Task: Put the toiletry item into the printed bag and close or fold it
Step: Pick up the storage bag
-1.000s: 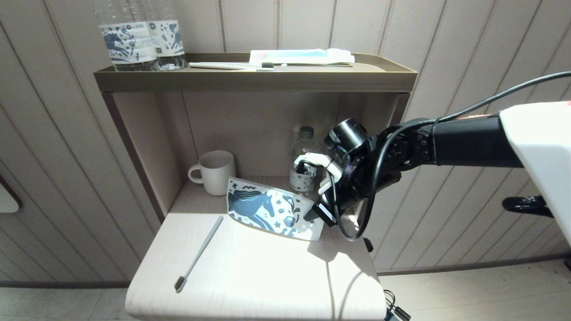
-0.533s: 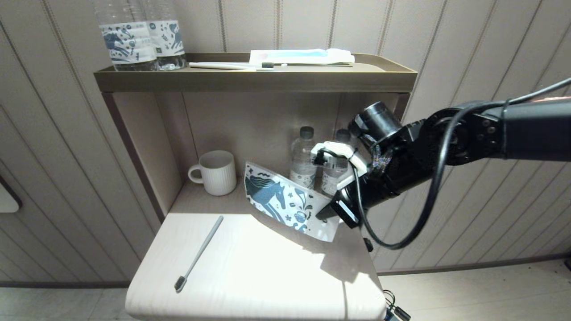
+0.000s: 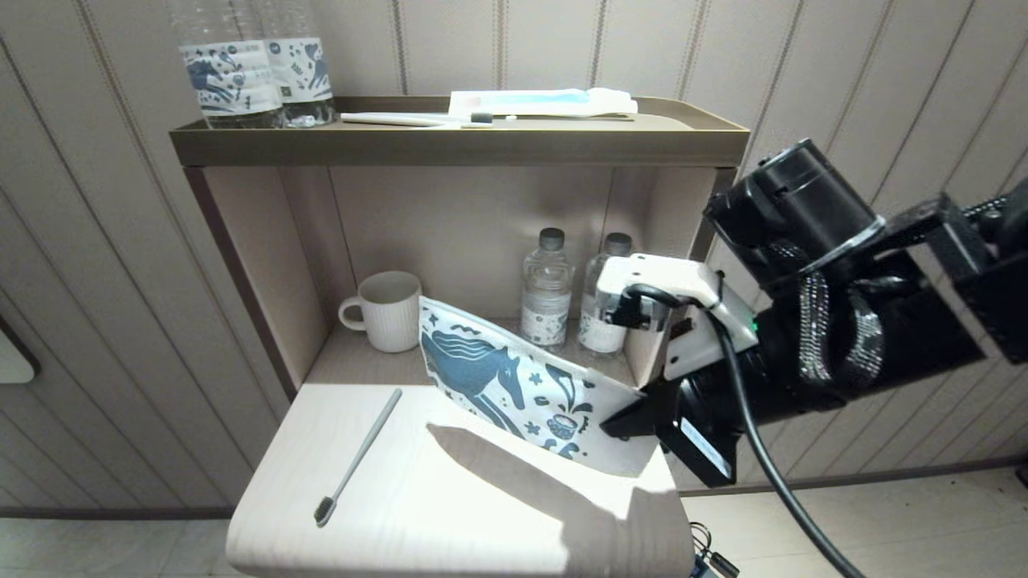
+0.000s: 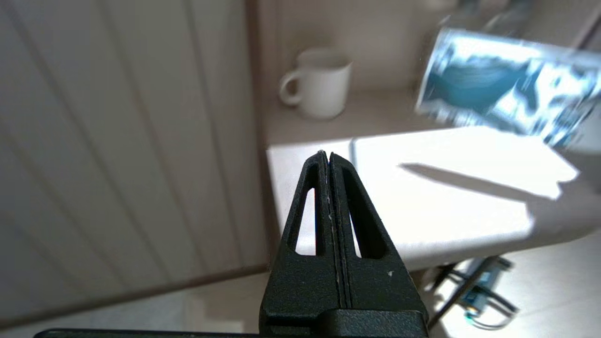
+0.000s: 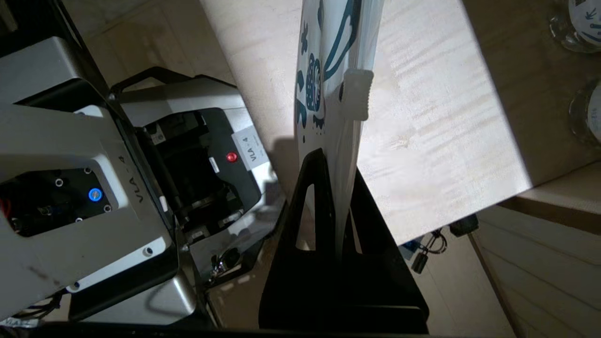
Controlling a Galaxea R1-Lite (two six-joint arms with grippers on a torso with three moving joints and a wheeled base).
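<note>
The right gripper [image 3: 622, 421] is pinching the printed bag [image 3: 514, 385] by its end, holding it above the table [image 3: 450, 522]. The toothbrush [image 3: 357, 457] is lying well apart. The left gripper [image 4: 326, 157] is pressed together.

Left end effector [image 4: 330, 157], fingers pressed together, before pale tabletop [image 4: 422, 206], white mug [image 4: 321, 84], blurred printed bag [image 4: 502, 101].

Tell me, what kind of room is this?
Probably a hotel room: a small shelf unit holds matching horse-label water bottles, a white mug, a wrapped packet and guest toothbrushes.
</note>
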